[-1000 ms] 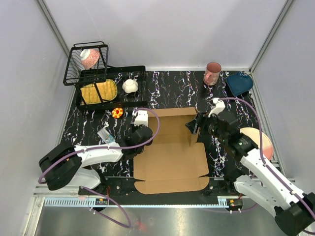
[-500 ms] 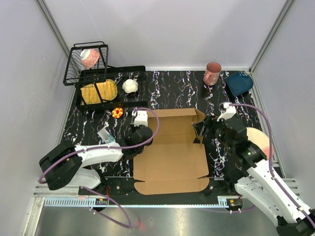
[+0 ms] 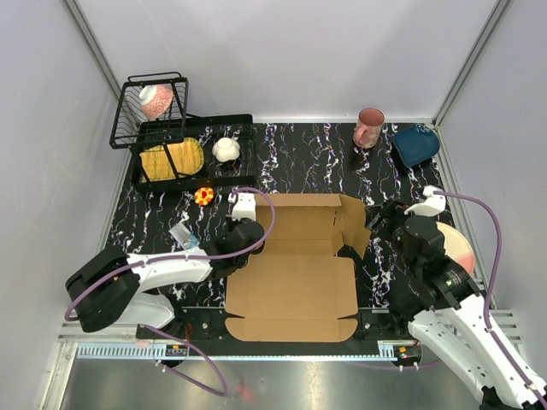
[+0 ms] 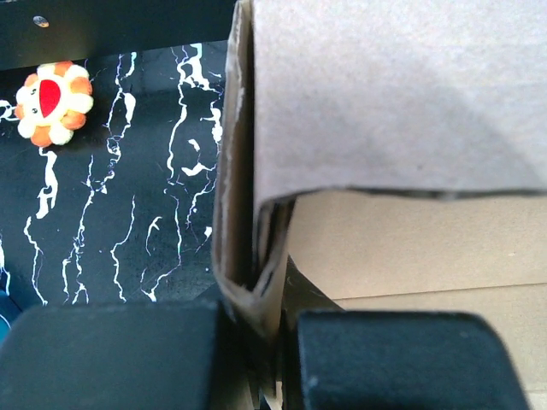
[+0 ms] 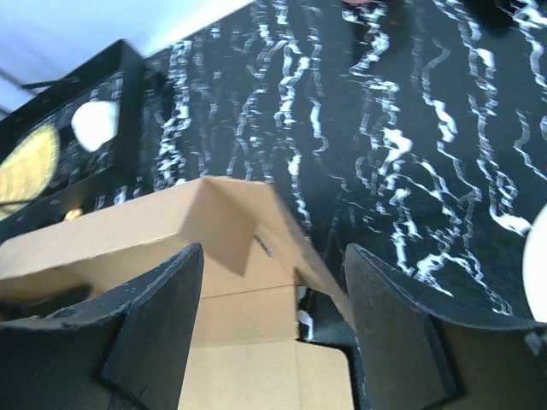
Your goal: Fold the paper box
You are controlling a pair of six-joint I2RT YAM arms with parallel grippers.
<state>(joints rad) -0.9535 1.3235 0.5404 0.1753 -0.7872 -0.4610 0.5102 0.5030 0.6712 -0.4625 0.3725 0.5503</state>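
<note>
Left gripper is clamped on the folded left wall of the box. Right gripper hangs with its fingers apart beside the raised right flap. On the table, the box lies between the arms, with a toy flower near its far left corner.

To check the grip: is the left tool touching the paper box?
Touching. The left wrist view shows the left tool shut on the paper box wall.
</note>
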